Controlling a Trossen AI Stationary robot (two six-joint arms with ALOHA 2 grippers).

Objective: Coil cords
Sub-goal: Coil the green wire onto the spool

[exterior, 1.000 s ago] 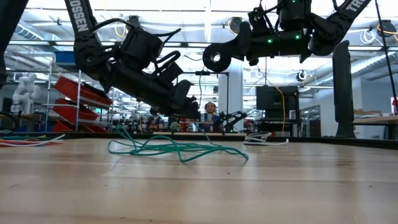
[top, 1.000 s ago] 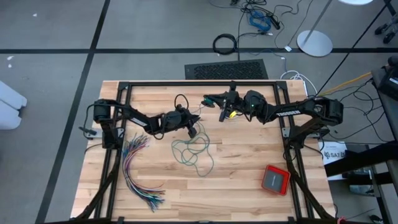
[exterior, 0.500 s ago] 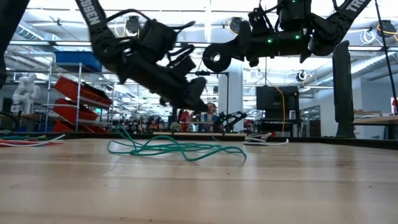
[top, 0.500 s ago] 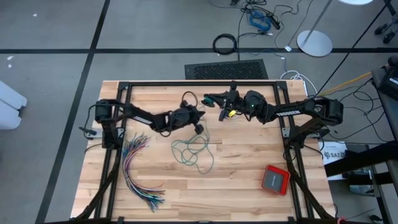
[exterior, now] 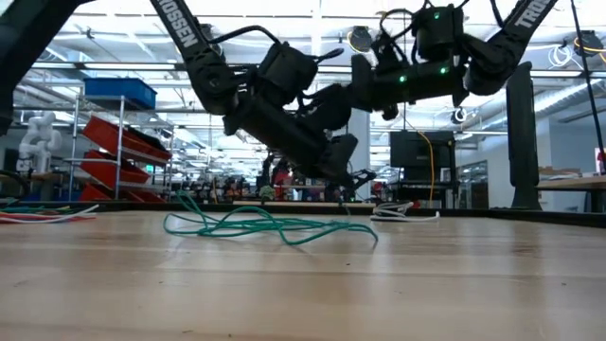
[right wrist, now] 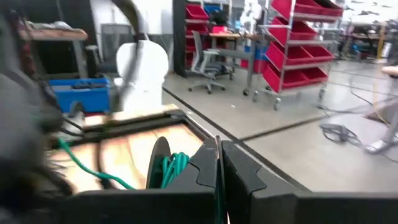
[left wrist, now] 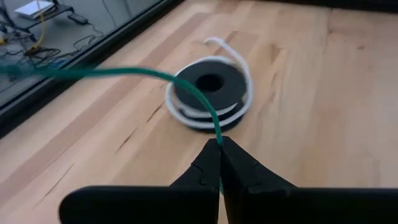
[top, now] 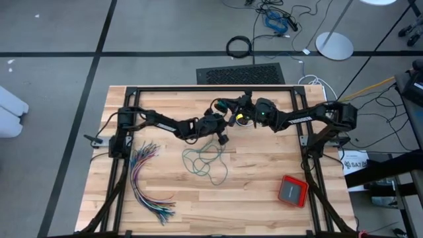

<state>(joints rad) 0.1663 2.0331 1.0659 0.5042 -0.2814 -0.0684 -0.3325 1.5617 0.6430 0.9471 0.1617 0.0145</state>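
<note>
**A:** Cords first: from above, the thin teal-green cord [top: 206, 160] lies in loose loops at the middle of the wooden worktop [top: 264, 192], with a strand rising toward twelve o'clock. The left tool [top: 223, 139] sits just above those loops, and the right tool [top: 232, 111] is near it at one o'clock. A fanned bundle of many-coloured wires [top: 147, 184] lies at eight o'clock and a flat red box [top: 293, 190] at four, both well apart.

**B:** From worktop height, the green cord [exterior: 265, 225] sprawls flat and both arms hang above it.

**A:** The left wrist view shows the left tool [left wrist: 220, 144] pinched together on the green strand [left wrist: 143, 76], above a black spool wound with white cord [left wrist: 210, 91]. I'd judge it is gripped for winding, still slack.

**B:** In the right wrist view, the right tool [right wrist: 219, 149] is also closed, seemingly on green cord wound on a dark reel [right wrist: 166, 167].
</note>
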